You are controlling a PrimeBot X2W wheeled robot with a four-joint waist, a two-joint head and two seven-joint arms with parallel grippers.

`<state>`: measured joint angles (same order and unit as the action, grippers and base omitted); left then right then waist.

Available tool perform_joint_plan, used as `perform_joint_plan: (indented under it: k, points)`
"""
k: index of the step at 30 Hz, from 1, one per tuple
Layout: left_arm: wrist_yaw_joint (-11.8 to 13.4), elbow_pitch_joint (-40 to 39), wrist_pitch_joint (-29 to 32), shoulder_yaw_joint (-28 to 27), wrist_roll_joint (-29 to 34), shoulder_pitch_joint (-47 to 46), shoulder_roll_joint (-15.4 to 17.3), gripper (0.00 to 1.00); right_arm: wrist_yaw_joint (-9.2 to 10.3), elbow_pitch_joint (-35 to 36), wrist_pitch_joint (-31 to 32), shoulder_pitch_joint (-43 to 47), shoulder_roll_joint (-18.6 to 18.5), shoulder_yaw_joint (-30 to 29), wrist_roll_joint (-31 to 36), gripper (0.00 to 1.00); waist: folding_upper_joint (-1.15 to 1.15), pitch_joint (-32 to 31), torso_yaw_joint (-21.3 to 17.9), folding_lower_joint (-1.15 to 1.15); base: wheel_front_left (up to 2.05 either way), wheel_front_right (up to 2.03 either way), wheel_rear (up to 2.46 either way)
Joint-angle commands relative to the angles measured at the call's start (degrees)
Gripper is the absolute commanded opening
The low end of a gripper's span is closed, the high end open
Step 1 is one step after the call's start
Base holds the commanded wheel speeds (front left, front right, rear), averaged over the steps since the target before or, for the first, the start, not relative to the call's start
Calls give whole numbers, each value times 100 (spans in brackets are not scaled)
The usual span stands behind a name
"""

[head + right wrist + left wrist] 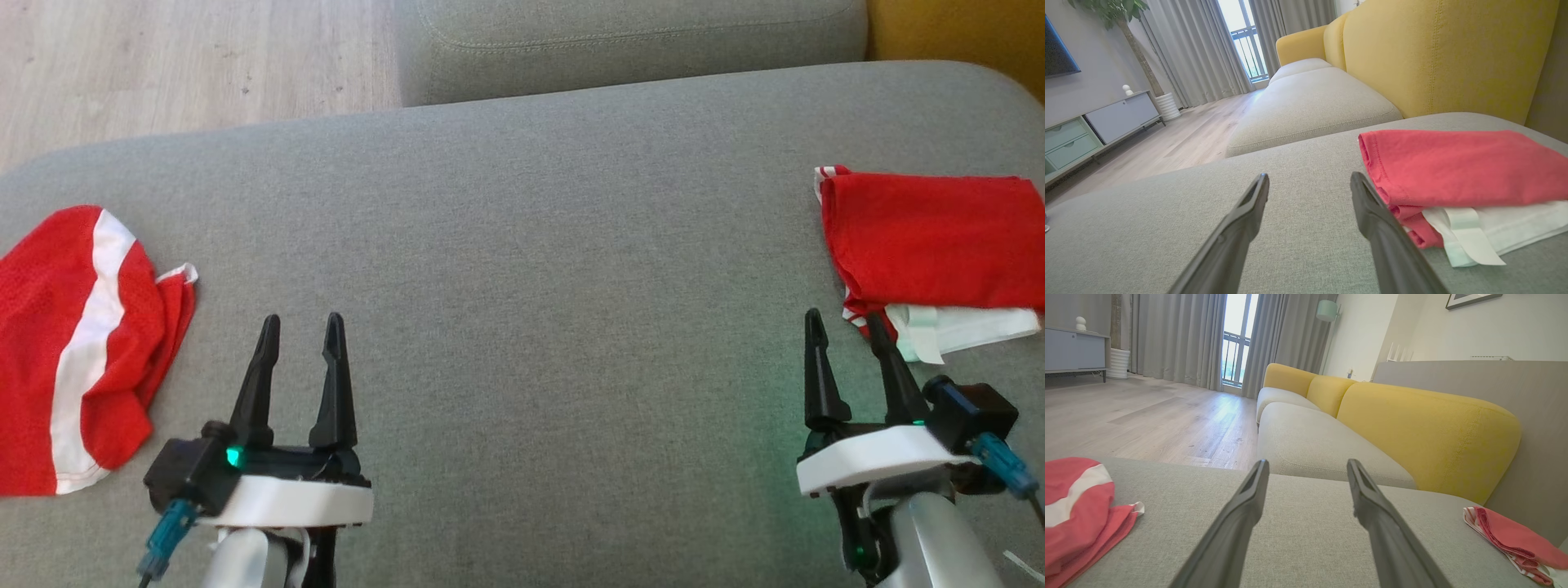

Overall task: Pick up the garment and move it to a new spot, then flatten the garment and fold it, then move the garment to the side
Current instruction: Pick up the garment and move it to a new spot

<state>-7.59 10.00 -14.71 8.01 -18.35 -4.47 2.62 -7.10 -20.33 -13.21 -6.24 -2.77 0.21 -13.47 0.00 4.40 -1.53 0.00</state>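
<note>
A crumpled red garment with a white stripe lies at the left end of the grey seat cushion; the left wrist view has this garment at its left edge. My left gripper hovers open just right of it, holding nothing. At the right end lies a folded red garment on top of a white one; in the right wrist view the folded red garment sits to the right of the fingers. My right gripper stands open beside its near-left corner, empty.
A second grey seat cushion lies beyond the one in front. A yellow backrest runs along the right. Wooden floor shows at the far left, and a low cabinet stands across the room.
</note>
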Motion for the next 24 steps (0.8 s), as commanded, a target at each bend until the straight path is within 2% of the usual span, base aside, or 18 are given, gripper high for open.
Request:
perform_joint_plan:
  k: [1, 14, 24]
  points:
    - [10, -174, -29, -163, -22, -128, 26, 100, -39, 142, -104, -132, -11, 164, 8, 100, 0, -3, 2, 0, 0, 0, 0]
    - [10, -147, -29, -170, -58, -161, 26, 100, -39, 101, -133, -135, -11, 234, 5, 100, 0, -20, 144, 0, 0, 0, 0]
    - [49, -148, -29, -287, -64, -157, 26, 100, -39, 174, -112, -140, -11, 655, -54, 100, 0, -80, 606, 0, 0, 0, 0]
